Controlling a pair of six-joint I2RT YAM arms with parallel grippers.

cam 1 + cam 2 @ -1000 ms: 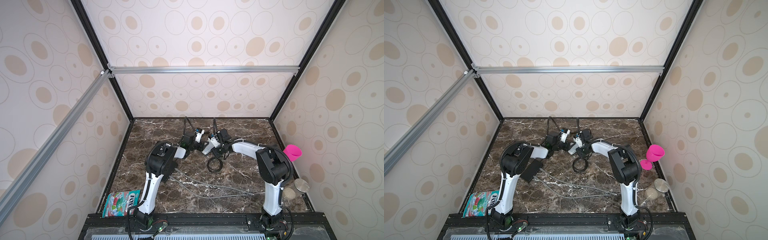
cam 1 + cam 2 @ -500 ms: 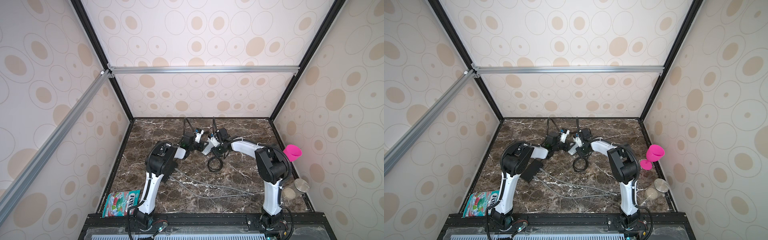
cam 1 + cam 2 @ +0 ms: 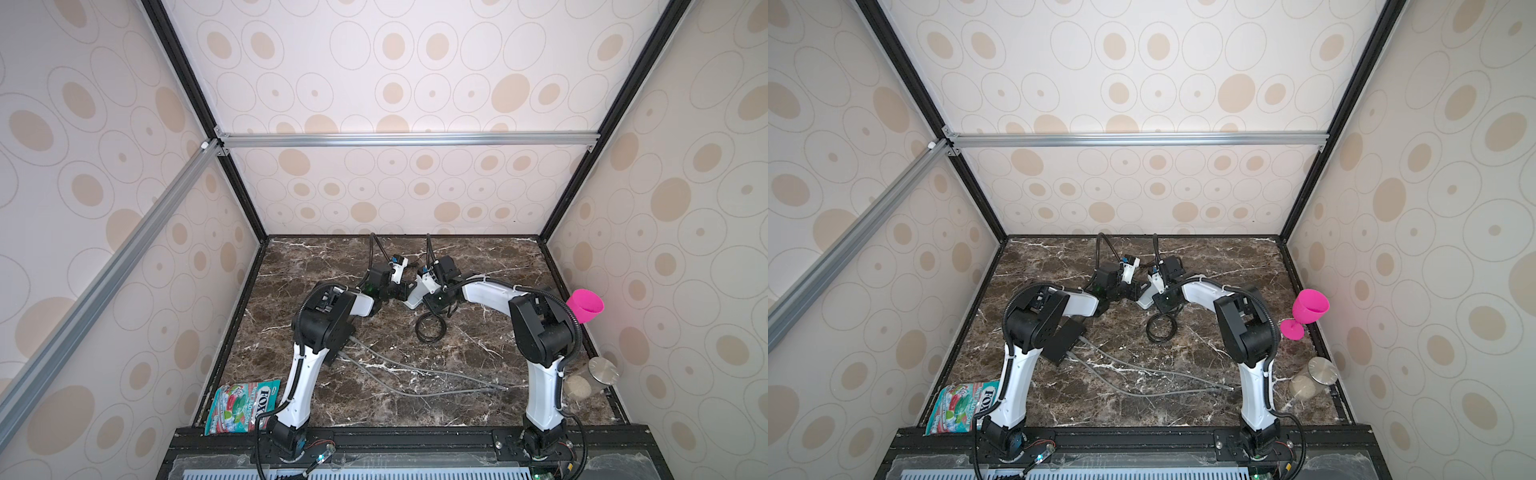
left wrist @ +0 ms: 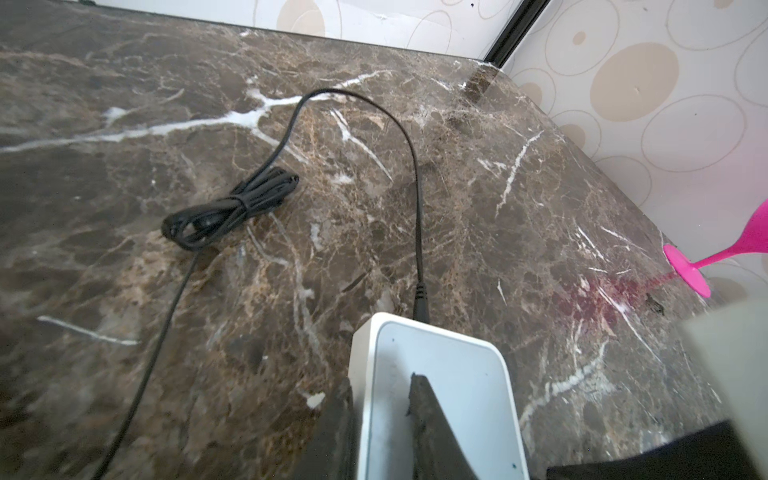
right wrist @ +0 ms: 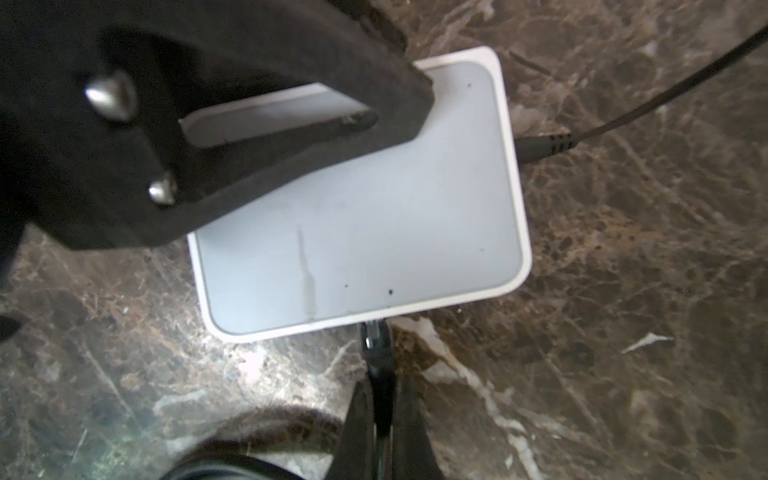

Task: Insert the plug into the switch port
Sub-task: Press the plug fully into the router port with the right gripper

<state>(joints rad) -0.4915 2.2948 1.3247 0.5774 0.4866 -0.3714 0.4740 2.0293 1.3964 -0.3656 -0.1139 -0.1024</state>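
Step in hand: final insertion, with the plug at the port. The flat white rectangular plastic switch (image 5: 361,232) lies mid-width on the dark brown marble counter (image 5: 623,291), toward its back edge, and both arms meet over it. The left tool (image 4: 380,380) is clamped on 1 edge of the switch, bracing it. The right tool (image 5: 382,390) is clenched on the thin black cable plug (image 5: 376,353), whose tip touches the switch's long side wall; seated or not, cannot tell. The next move likely calls for a short straight push along the plug's axis; tilt could jam it or skid the switch. Only the right wrist view shows the tip contact, plus a 2nd black barrel plug (image 5: 540,145) in the adjacent short side. The left wrist view misses the held plug but shows the bundled black cable coil (image 4: 232,208) apart from the switch. The top views are too small to show contact.
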